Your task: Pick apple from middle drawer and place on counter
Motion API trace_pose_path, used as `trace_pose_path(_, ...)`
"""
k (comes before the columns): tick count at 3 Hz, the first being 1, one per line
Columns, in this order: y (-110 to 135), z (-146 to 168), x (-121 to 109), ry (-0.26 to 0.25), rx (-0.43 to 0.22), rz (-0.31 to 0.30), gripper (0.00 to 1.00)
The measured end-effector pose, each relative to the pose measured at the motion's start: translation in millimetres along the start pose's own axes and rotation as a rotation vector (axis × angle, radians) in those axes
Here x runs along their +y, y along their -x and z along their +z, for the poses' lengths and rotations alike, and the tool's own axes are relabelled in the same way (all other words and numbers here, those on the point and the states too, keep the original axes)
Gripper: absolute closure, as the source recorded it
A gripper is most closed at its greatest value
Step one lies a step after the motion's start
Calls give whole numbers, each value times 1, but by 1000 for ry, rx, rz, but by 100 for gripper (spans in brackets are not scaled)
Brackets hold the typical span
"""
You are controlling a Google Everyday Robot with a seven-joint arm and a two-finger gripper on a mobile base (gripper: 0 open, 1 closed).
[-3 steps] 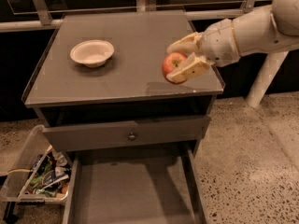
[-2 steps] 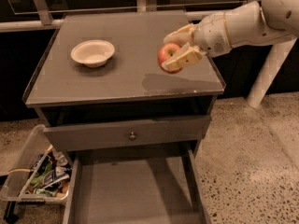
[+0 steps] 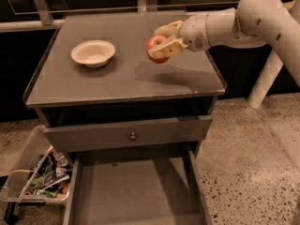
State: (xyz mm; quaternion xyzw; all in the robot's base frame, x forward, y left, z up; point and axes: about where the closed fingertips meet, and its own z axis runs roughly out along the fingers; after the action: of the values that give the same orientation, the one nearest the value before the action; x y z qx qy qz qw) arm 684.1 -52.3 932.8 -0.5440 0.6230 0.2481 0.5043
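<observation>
My gripper (image 3: 161,42) is shut on the red apple (image 3: 155,48) with a yellowish patch and holds it just above the grey counter (image 3: 117,78), right of its middle. The pale fingers (image 3: 165,50) clamp the apple from above and below. The arm comes in from the upper right. The middle drawer (image 3: 133,196) stands pulled open below, its dark-grey floor bare.
A white bowl (image 3: 93,53) sits on the counter's left part. A closed drawer front with a round metal knob (image 3: 133,136) lies under the counter. A clear bin of packets (image 3: 37,175) stands on the terrazzo floor at the left.
My gripper has carried the apple from above the counter's right part rearward and leftward, over the counter toward its middle.
</observation>
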Motion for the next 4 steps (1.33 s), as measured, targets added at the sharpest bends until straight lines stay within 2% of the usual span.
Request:
trace_pose_path(2, -23, 23, -25, -132, 83, 131, 100)
trace_pose_path(3, -35, 26, -30, -176, 120, 178, 100)
trace_pose_path(4, -48, 33, -30, -189, 124, 226, 100)
